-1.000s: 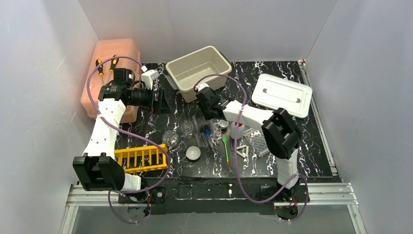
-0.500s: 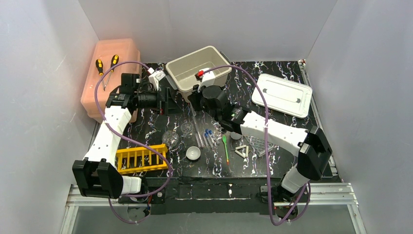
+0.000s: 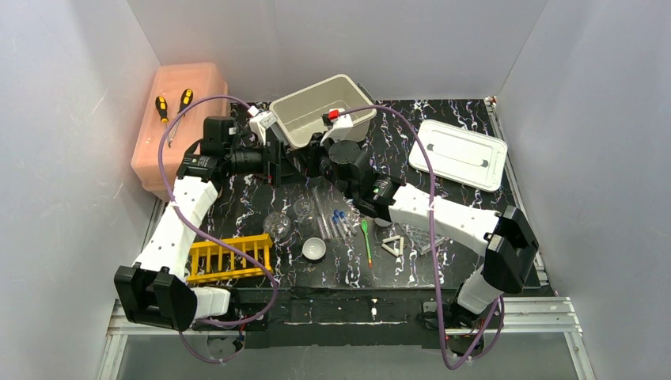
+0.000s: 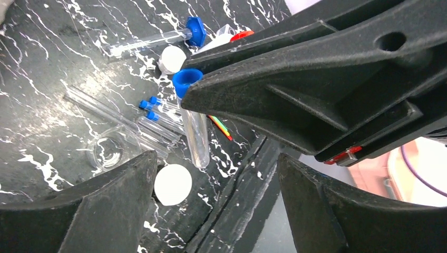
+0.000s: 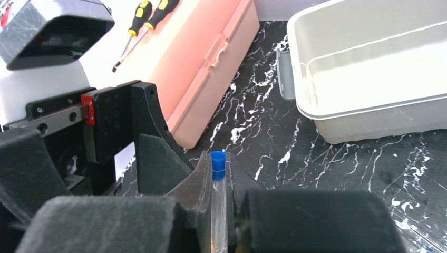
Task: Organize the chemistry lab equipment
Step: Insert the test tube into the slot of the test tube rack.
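My right gripper (image 5: 217,197) is shut on a clear glass tube (image 5: 217,211) with a blue cap, held upright. In the left wrist view that tube (image 4: 194,134) hangs just ahead of my left gripper (image 4: 216,211), which is open, its fingers on either side and not touching it. The two grippers meet in front of the beige bin (image 3: 294,127). On the table lie more blue-capped tubes (image 3: 336,218), a flask (image 3: 277,226), the white bowl (image 3: 314,249), the green spoon (image 3: 366,240), the white triangle (image 3: 393,246) and the yellow rack (image 3: 229,257). I cannot see the squeeze bottle in the top view.
The pink box (image 3: 186,87) with two screwdrivers (image 3: 172,107) stands at the back left. The bin's white lid (image 3: 459,154) lies at the right. A clear ridged tray (image 3: 419,236) sits partly under the right arm.
The right arm swung left and lifted the tube up to the left gripper. The left gripper moved right toward the bin, and its jaws have narrowed a little.
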Tool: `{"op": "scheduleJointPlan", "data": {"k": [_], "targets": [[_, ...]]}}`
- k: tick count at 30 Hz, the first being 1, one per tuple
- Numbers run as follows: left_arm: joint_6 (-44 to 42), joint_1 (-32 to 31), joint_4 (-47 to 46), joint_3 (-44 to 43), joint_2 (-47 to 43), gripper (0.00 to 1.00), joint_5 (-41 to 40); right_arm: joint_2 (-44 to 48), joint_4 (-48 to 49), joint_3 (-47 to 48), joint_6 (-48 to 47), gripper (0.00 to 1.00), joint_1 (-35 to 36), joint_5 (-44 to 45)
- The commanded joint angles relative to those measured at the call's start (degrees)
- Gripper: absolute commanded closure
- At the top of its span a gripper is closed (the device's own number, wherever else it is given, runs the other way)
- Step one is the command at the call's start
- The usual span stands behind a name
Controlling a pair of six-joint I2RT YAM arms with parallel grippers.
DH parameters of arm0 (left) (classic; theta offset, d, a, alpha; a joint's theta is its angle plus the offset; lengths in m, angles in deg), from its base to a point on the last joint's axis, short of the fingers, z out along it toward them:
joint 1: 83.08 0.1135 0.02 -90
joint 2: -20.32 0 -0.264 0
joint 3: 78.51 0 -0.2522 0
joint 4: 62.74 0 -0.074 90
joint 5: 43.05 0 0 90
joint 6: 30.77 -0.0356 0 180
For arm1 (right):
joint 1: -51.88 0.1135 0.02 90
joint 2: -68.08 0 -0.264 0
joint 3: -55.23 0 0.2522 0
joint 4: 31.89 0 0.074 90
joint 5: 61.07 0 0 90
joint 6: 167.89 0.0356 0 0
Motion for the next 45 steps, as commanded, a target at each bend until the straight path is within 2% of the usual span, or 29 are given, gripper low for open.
{"op": "scheduleJointPlan", "data": {"k": [1,9,17,21,22,24,27,35,40,45], "targets": [[-1.3,-1.2,-1.5,0.3,-2.4,0.25,-4.8,2.8,5.4,1.0,3.8,0.99,0.2,-0.6],[-2.3,-1.2,-2.9,0.1,-1.6,0.54,-6.1,3.1,6.8,0.1,4.8,0.99,0.2,-1.2],[-5.1,-1.3,-3.0,0.8,-2.0,0.63,-6.1,3.4,8.2,-1.3,5.9,0.99,0.2,-1.9],[-8.6,-1.3,-2.0,0.2,-2.5,0.82,-7.5,4.0,6.8,-1.3,5.7,0.99,0.2,-0.6],[-9.8,-1.3,-1.5,0.1,-2.7,0.89,-7.9,4.3,5.9,-1.1,5.7,0.98,0.2,-0.1],[-12.1,-1.3,-0.6,-0.1,-3.2,0.99,-8.9,4.5,3.2,0.3,5.1,0.82,0.1,0.3],[-14.7,-1.3,0.1,0.5,-4.3,1.0,-10.6,4.0,-3.6,4.2,4.9,0.65,-1.5,-3.6],[-21.0,-1.3,0.3,3.8,-7.1,1.0,-10.6,3.1,-22.6,12.4,3.7,0.42,-7.2,-20.9],[-23.7,-1.8,-0.9,5.7,-8.5,1.0,-8.1,2.7,-24.5,14.9,0.8,0.37,-7.7,-29.7],[-25.9,-3.2,0.2,4.9,-8.0,1.0,-8.6,0.4,-24.4,17.3,1.0,0.37,-7.7,-34.2]]}}
